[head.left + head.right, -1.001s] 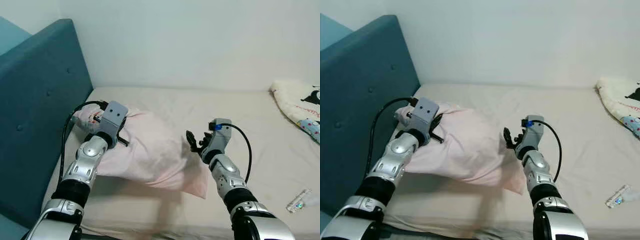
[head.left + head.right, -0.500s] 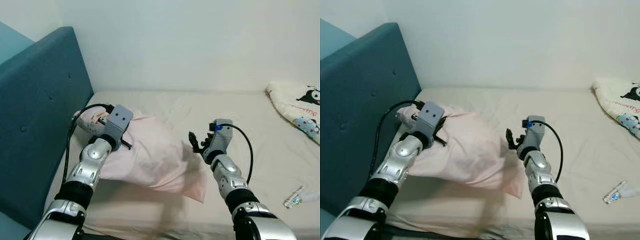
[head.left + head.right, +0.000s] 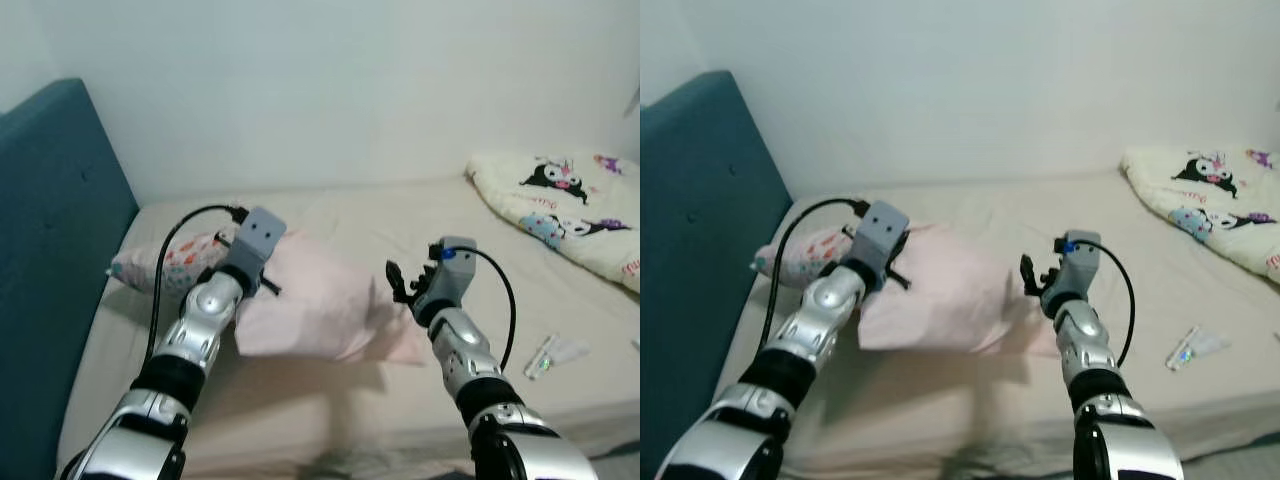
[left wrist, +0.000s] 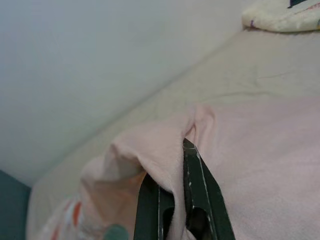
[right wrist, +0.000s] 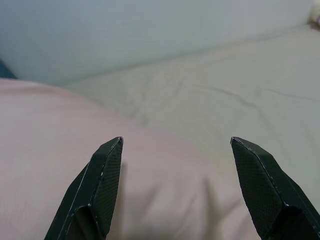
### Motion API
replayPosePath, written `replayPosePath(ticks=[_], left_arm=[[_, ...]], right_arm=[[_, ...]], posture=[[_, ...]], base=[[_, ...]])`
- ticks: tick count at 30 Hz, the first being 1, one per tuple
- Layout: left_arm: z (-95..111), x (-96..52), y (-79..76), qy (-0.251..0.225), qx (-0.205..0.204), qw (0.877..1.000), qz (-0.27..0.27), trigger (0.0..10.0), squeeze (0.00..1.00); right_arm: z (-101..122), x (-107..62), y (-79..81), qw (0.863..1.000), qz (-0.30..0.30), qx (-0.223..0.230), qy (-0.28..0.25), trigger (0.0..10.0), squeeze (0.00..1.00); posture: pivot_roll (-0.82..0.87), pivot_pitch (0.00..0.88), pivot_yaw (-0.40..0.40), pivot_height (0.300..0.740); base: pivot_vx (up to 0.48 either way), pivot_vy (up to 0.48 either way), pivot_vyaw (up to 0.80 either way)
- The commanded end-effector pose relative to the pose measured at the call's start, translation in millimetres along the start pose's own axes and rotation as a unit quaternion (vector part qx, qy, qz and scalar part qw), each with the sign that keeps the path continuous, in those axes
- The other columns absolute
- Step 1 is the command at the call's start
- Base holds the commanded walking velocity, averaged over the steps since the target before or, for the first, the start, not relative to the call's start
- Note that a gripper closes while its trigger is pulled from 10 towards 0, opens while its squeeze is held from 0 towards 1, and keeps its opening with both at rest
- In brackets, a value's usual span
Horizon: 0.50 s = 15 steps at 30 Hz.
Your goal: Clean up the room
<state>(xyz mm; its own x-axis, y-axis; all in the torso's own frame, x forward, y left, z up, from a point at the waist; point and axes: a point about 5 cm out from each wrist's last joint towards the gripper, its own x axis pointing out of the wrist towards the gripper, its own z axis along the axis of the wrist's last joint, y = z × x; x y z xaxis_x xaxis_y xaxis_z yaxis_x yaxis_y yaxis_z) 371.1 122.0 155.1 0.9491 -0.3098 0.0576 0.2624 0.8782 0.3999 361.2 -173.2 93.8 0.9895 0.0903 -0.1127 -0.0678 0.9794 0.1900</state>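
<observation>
A pink pillow (image 3: 320, 300) is held lifted off the bed (image 3: 400, 215), its corner pinched between the pressed-together fingers of the left gripper (image 4: 176, 165). The right gripper (image 5: 175, 150) is held just beside the pillow's far edge, fingers spread wide. From the open left end of the pillow's pink cover a patterned cushion (image 3: 165, 262) sticks out toward the teal headboard (image 3: 50, 230). Well apart from the pillow, a cartoon-print blanket (image 3: 560, 200) and a small wrapper (image 3: 548, 353) lie on the beige sheet. A white wall (image 3: 330, 80) is seen beyond.
</observation>
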Motion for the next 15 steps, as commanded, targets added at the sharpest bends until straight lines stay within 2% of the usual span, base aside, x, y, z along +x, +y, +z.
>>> replayPosePath(ticks=[1,8,15], left_arm=[[16,5.1,5.6,-0.040,0.012,0.999,0.012,10.0,0.00],[19,10.3,16.3,-0.035,0.004,0.999,0.039,10.0,0.00],[22,11.6,18.0,-0.039,0.004,0.998,0.049,10.0,0.00]], right_arm=[[2,0.0,-0.4,1.000,-0.002,0.003,-0.009,10.0,0.00],[4,-0.3,-1.5,1.000,-0.003,0.003,-0.016,10.0,0.00],[3,-1.0,-1.0,1.000,-0.003,0.004,-0.018,10.0,0.00]], posture=[[-0.17,0.000,0.013,0.740],[-0.18,0.000,0.021,0.740],[-0.18,0.000,0.025,0.740]], base=[[0.000,0.352,0.00],[0.000,0.361,0.00],[0.000,0.363,0.00]])
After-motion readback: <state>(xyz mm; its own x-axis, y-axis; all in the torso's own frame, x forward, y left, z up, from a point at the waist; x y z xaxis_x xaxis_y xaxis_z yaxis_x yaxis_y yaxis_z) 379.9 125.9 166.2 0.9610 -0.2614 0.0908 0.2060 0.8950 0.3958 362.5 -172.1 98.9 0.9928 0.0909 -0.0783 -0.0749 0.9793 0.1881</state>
